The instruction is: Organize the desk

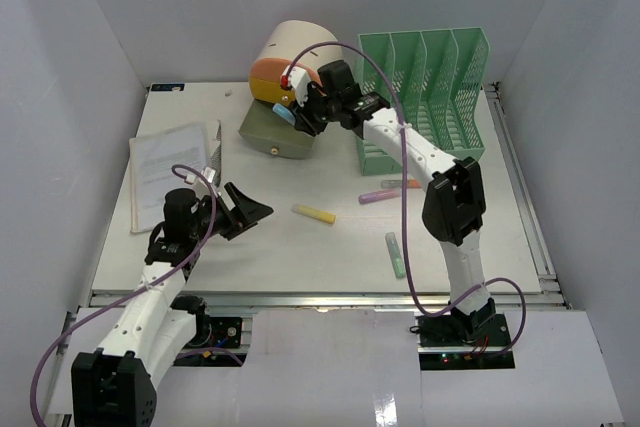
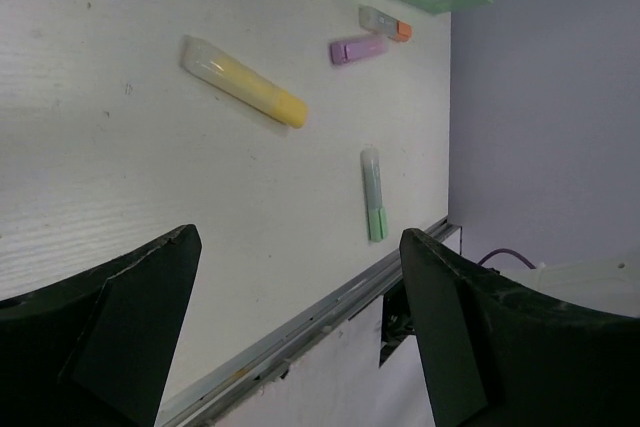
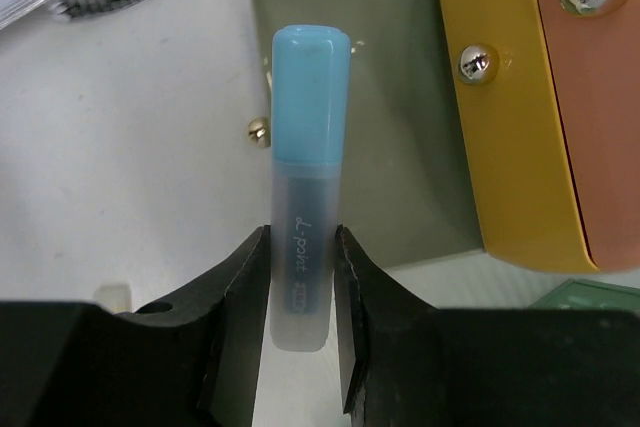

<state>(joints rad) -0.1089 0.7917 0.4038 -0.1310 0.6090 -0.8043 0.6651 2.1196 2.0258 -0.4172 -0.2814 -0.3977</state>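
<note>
R jaws clamp marker above desk.

We see a blue highlighter of frosted plastic, glossy metal knobs on matt drawers, and a smooth matt surface.

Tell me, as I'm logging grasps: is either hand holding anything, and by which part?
The right hand pinches a blue highlighter by its clear barrel, with the cap end free. The left hand is open and holds nothing.
</note>
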